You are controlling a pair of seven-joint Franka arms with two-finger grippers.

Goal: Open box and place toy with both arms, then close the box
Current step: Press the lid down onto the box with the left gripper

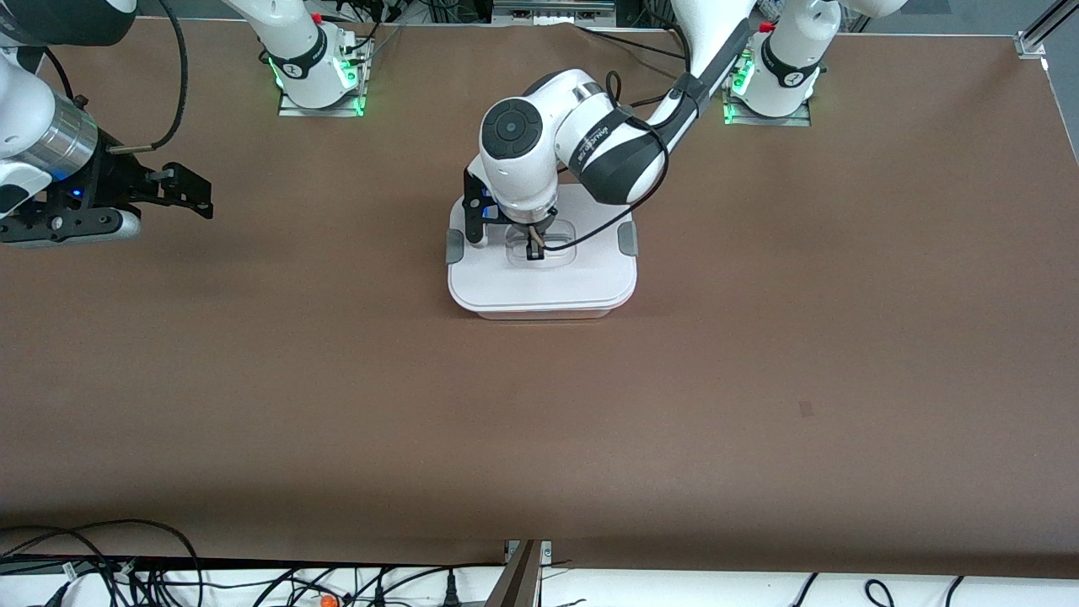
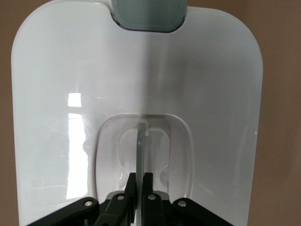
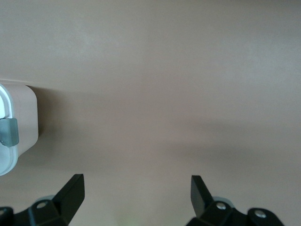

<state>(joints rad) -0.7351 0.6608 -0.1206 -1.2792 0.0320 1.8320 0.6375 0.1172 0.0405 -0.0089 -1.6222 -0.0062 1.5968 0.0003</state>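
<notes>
The box [image 1: 582, 278] stands in the middle of the table with its white lid on and grey clips [image 1: 626, 239] on two sides. My left gripper [image 1: 534, 249] is down on the lid. In the left wrist view, the left gripper [image 2: 142, 181] is shut on the clear recessed handle [image 2: 142, 141] of the lid [image 2: 211, 94]. My right gripper [image 1: 192, 192] is open and empty over bare table toward the right arm's end. In the right wrist view, the right gripper [image 3: 137, 183] is apart from the box corner [image 3: 23, 117]. The toy is out of view.
The brown table top [image 1: 539, 421] spreads on all sides of the box. Cables lie along the table edge [image 1: 253, 582] nearest the front camera. The arm bases [image 1: 316, 76] stand along the edge farthest from that camera.
</notes>
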